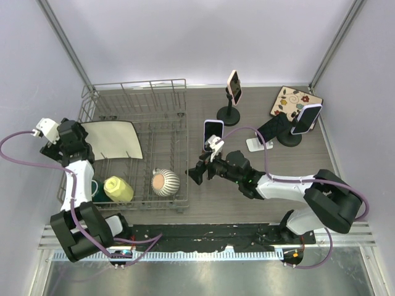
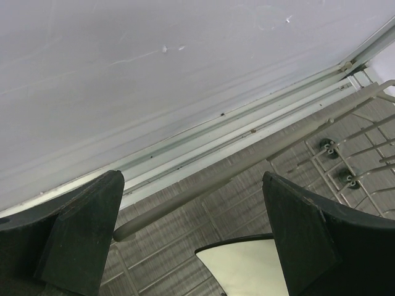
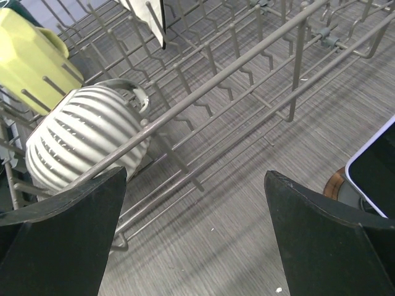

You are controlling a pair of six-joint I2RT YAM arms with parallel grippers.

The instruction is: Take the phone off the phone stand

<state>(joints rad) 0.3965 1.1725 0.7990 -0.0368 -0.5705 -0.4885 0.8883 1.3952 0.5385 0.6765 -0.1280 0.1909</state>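
Overhead, three phones stand upright on holders on the table to the right of a dish rack point(image 1: 137, 92): a middle phone point(image 1: 213, 134), a far phone point(image 1: 234, 86) and a right-hand phone point(image 1: 306, 118). Which one the task means cannot be told. The right gripper point(image 1: 195, 174), jaws wide and empty, lies just near of the middle phone and points left toward the rack. The left gripper point(image 1: 58, 139), equally wide and empty, hovers over the rack's left edge, well apart from every phone.

Left wrist view: the left gripper point(image 2: 191, 234) spreads wide above a plate point(image 2: 244, 268) and the rack rim point(image 2: 247, 163), facing the wall.

Right wrist view: the right gripper point(image 3: 194, 234) faces the rack, a striped bowl point(image 3: 80, 145) and a yellow cup point(image 3: 28, 61). Only a corner of the middle phone point(image 3: 378, 165) shows at the right edge, above its stand point(image 3: 337, 185).

Likely hazards: the right wrist sits close beside the middle phone, so swinging round toward it could topple phone and stand together. A pull on a tightly seated phone could also drag the stand along.
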